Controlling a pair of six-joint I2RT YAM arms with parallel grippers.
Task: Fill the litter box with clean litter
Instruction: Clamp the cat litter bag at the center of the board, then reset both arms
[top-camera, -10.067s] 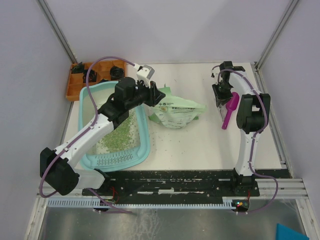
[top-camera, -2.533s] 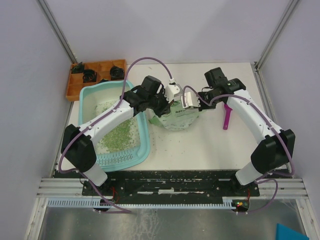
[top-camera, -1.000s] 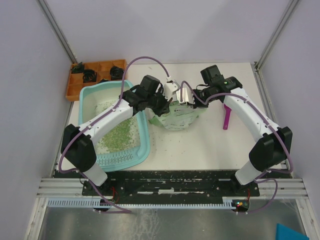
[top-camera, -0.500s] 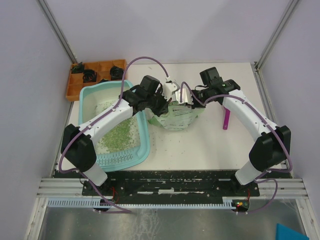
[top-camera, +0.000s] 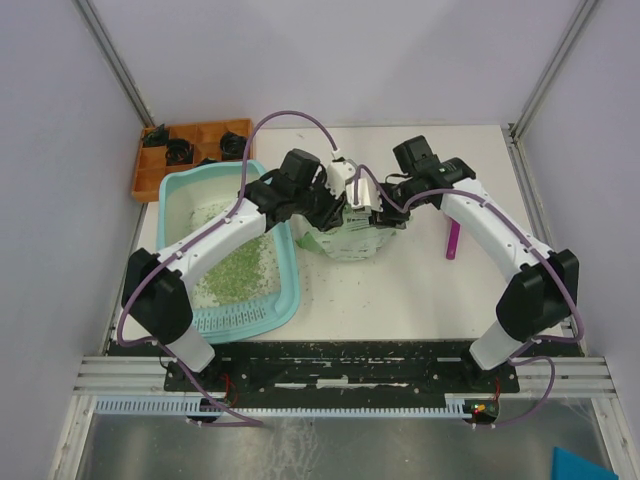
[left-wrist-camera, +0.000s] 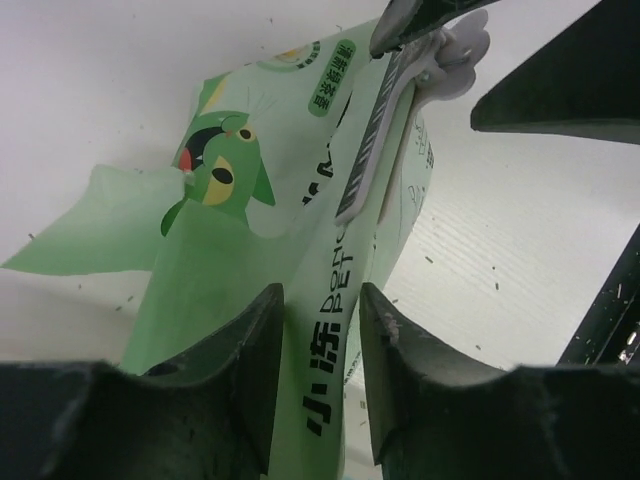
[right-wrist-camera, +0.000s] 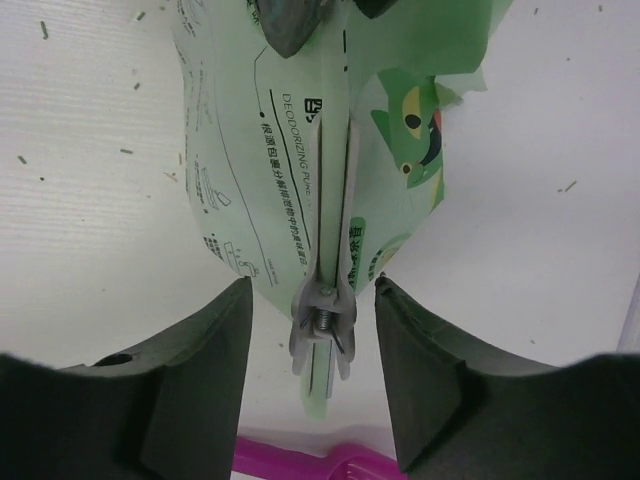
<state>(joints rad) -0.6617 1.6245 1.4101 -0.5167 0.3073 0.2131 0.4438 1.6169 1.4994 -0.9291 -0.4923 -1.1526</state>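
Observation:
The light-teal litter box (top-camera: 228, 322) sits at the left of the table, with green clean litter (top-camera: 236, 270) spread over part of its floor. To its right stands the pale green printed bag (top-camera: 350, 238). A grey clip (right-wrist-camera: 322, 308) is clamped along the bag's folded top. My left gripper (top-camera: 333, 200) is open, and the bag's top edge (left-wrist-camera: 330, 330) lies between its fingers (left-wrist-camera: 258, 350). My right gripper (right-wrist-camera: 315, 290) is open, its jaws standing apart on either side of the clip without touching it.
A magenta scoop (top-camera: 453, 240) lies on the table right of the bag. An orange compartment tray (top-camera: 192, 148) with black parts sits at the back left. Stray granules (top-camera: 330, 282) dot the table in front of the bag. Walls enclose the table on three sides.
Both grippers have parted their jaws at the bag's top. The right arm has edged slightly left toward the bag. The bag and litter box stay in place.

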